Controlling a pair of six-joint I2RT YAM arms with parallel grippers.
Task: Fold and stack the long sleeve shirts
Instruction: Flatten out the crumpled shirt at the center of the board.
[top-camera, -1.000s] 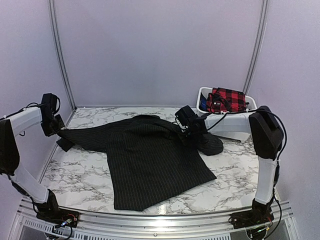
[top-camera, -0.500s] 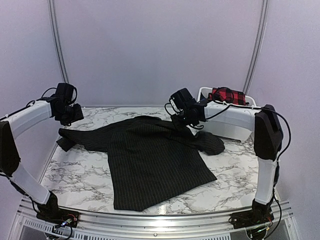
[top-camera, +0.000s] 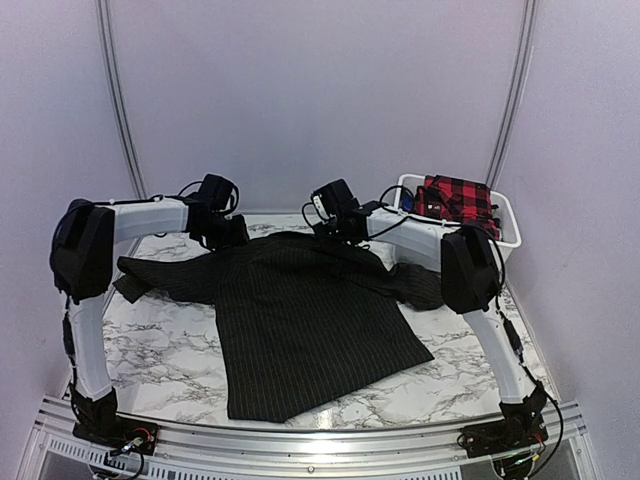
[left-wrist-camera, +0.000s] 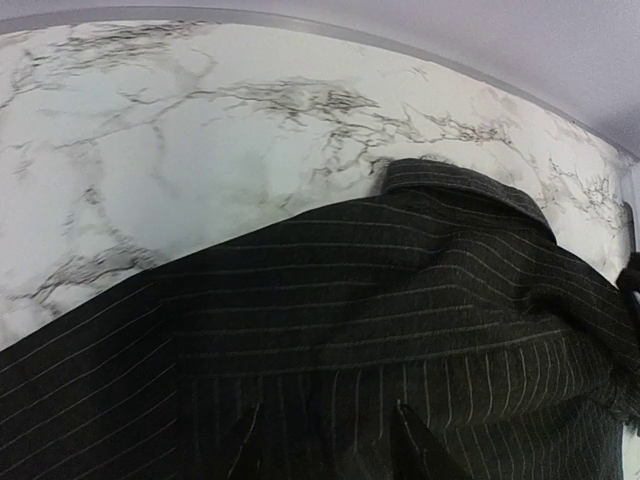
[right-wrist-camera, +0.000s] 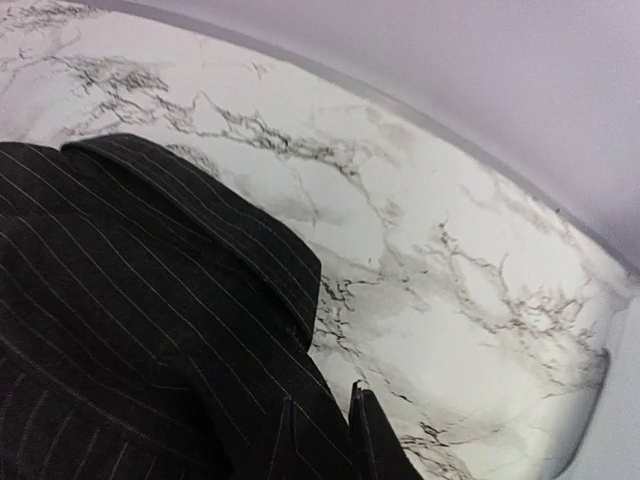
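Left gripper (top-camera: 230, 236) and right gripper (top-camera: 328, 228) hover at the far collar (left-wrist-camera: 462, 186) of the black shirt (top-camera: 300, 320); I cannot tell if either pinches cloth, so lifting may drop it.

black pinstriped shirt (top-camera: 300, 320) spread flat, red plaid shirt (top-camera: 455, 197) crumpled far right

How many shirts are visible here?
2: black pinstriped shirt spread on the table; red plaid shirt in the white basket, far right. More may hide beneath it.
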